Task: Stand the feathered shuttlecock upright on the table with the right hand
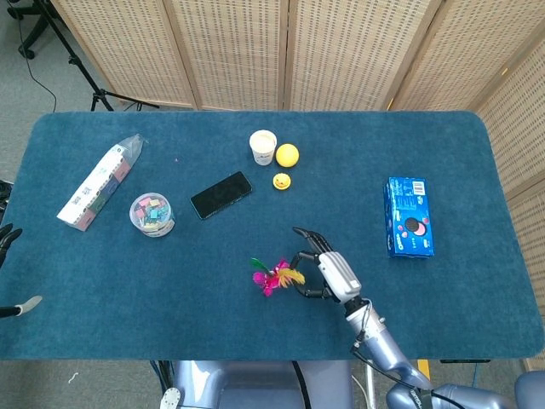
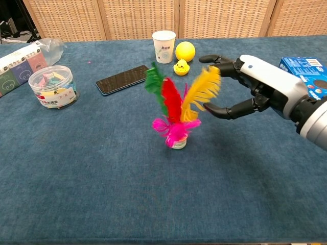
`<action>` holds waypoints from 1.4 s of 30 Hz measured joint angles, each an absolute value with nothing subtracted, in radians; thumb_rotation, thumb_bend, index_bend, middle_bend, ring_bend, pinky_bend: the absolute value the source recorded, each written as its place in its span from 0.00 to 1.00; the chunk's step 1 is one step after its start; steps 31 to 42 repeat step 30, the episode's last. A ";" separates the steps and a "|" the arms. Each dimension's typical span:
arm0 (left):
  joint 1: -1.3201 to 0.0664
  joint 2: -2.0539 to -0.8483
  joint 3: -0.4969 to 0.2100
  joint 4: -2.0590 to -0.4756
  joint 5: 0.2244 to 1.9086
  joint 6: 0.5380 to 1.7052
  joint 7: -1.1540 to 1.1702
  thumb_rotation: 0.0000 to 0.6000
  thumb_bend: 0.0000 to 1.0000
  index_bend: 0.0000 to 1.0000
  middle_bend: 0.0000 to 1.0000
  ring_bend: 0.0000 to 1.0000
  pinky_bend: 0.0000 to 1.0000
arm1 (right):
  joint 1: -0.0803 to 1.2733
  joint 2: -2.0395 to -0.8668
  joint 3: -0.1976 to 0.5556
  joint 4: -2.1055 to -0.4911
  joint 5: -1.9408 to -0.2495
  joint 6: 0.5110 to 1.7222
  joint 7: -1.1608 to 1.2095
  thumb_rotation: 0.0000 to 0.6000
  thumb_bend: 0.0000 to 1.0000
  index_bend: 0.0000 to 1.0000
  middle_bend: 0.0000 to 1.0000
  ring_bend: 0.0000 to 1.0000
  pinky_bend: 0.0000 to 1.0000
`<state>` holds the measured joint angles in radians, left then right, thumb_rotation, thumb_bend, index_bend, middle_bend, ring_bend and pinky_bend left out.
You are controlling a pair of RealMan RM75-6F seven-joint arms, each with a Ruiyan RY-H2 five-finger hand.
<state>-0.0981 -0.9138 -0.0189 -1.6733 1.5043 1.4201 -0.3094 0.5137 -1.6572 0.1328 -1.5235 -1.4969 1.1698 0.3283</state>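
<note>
The feathered shuttlecock (image 2: pixel 175 115) stands on its round base on the blue table (image 2: pixel 102 168), roughly mid-table and toward the near edge, with green, red and yellow feathers fanning upward and a pink tuft just above the base. It leans slightly, the base tilted, but it appears self-supporting in the chest view. The right hand (image 2: pixel 240 84) sits just to the right of the feathers with its fingers (image 2: pixel 225 111) spread apart and curved, holding nothing; the yellow feather tip lies between the upper and lower fingers, and whether a fingertip touches it cannot be told. The left hand is barely visible at the left edge of the head view, (image 1: pixel 8 234), well apart from the work, and its state cannot be determined. Judgement: the placing step looks complete and the step in hand is the release and retreat. The next move calls for drawing the right hand away to the right and upward without brushing the yellow feather, since a light, top-heavy object on a small base would likely tip from a slight sideways drag. Nearby items, namely the black phone (image 2: pixel 125 79), paper cup (image 2: pixel 164 46), yellow ball (image 2: pixel 185 51), small yellow duck (image 2: pixel 180 67), clear tub (image 2: pixel 51 86) and blue box (image 2: pixel 306 71), stand clear of that path, save the box behind the wrist.
</note>
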 measured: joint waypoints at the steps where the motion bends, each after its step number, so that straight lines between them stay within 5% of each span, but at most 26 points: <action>1: -0.098 -0.914 -0.019 -1.673 1.504 1.420 -0.308 1.00 0.00 0.00 0.00 0.00 0.00 | 0.514 -1.652 0.131 -1.528 -1.502 1.173 0.320 1.00 0.12 0.00 0.00 0.00 0.00; 14: -0.095 -0.911 -0.018 -1.669 1.508 1.427 -0.320 1.00 0.00 0.00 0.00 0.00 0.00 | 0.493 -1.441 0.120 -1.732 -1.554 1.219 0.177 1.00 0.04 0.00 0.00 0.00 0.00; 22: -0.083 -0.907 -0.020 -1.667 1.505 1.449 -0.339 1.00 0.00 0.00 0.00 0.00 0.00 | 0.409 -1.272 0.082 -1.743 -1.638 1.358 0.040 1.00 0.00 0.00 0.00 0.00 0.00; 30: -0.075 -0.911 -0.016 -1.668 1.520 1.466 -0.329 1.00 0.00 0.00 0.00 0.00 0.00 | 0.247 -1.264 0.031 -1.510 -1.659 1.577 0.003 1.00 0.00 0.00 0.00 0.00 0.00; 42: -0.075 -0.911 -0.016 -1.668 1.520 1.466 -0.329 1.00 0.00 0.00 0.00 0.00 0.00 | 0.247 -1.264 0.031 -1.510 -1.659 1.577 0.003 1.00 0.00 0.00 0.00 0.00 0.00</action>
